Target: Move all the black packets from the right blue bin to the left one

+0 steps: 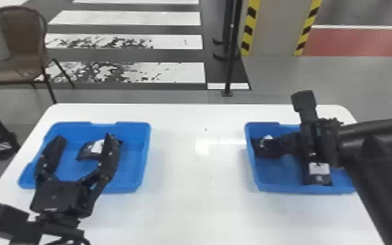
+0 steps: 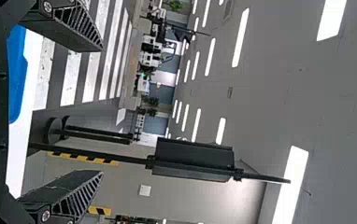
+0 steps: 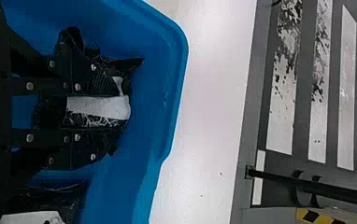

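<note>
Left gripper (image 1: 84,138), fingers spread, over the left blue bin (image 1: 144,156), where a black packet (image 1: 86,151) lies. In the right blue bin (image 1: 281,187), one packet (image 1: 317,178) lies near the front; farther in, the right gripper (image 1: 270,147) pinches another packet (image 3: 97,107). Beyond the white table (image 1: 198,205), a brown chair (image 1: 19,42)

Pinches a crumpled packet (image 3: 97,106) between the fingers (image 3: 81,148), down inside the blue bin (image 3: 183,51). Shows a white label in the gap. Has another packet (image 3: 50,198), also white-labelled, in the bin just beside. Looks out past the rim to the white tabletop (image 3: 209,93), then to dark floor (image 3: 299,116) with worn white stripes (image 3: 283,126) and a black post (image 3: 326,187).
</note>
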{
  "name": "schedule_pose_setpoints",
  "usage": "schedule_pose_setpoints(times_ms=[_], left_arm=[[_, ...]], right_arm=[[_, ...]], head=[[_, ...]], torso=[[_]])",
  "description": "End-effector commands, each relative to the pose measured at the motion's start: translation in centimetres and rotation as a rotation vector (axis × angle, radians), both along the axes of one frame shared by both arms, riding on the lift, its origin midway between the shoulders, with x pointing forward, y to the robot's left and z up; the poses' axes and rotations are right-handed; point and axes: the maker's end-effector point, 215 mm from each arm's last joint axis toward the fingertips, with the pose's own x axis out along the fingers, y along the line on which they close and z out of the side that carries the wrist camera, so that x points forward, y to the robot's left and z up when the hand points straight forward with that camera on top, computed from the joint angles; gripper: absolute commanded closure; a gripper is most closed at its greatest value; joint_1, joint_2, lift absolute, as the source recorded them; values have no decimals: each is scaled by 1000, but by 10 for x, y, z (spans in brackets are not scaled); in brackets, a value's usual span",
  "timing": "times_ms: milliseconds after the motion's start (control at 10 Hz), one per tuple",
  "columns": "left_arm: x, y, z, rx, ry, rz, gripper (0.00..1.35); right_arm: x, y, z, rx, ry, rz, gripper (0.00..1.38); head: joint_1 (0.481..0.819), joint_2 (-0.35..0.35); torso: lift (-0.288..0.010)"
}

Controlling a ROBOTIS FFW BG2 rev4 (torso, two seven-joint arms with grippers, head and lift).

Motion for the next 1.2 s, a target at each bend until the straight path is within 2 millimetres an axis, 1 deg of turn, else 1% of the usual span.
schedule_pose_setpoints(times_ms=[0,200,400,500,600,800,900,1000,1100], left_arm=[[-1,1,0,1,-1,1,98],[-4,5,3,1,-14,11,98],[-7,9,5,2,-22,20,98],[-7,8,8,2,-31,20,98],[-8,9,9,2,-36,23,98],[-9,9,11,0,-46,24,90],[-8,8,13,-2,-50,22,91],[-8,8,13,-2,-50,22,91],[-7,7,14,-1,-53,23,91]], right_arm=[[1,-3,12,21,-49,-12,1170],[-2,-22,47,78,-173,-66,1170],[-4,-30,87,121,-295,-86,1170],[-5,-17,102,204,-338,-76,1170],[-9,3,117,320,-373,-61,1170],[-18,51,150,555,-395,19,1168],[-23,71,170,636,-413,67,1170],[-33,103,192,752,-423,131,1170],[-44,133,209,864,-413,191,1170]], head=[[695,-8],[695,-12],[695,-23],[695,-26],[695,-25],[695,20],[695,34],[695,61],[695,88]], torso=[[-140],[-140],[-140],[-140],[-140],[-140],[-140],[-140],[-140]])
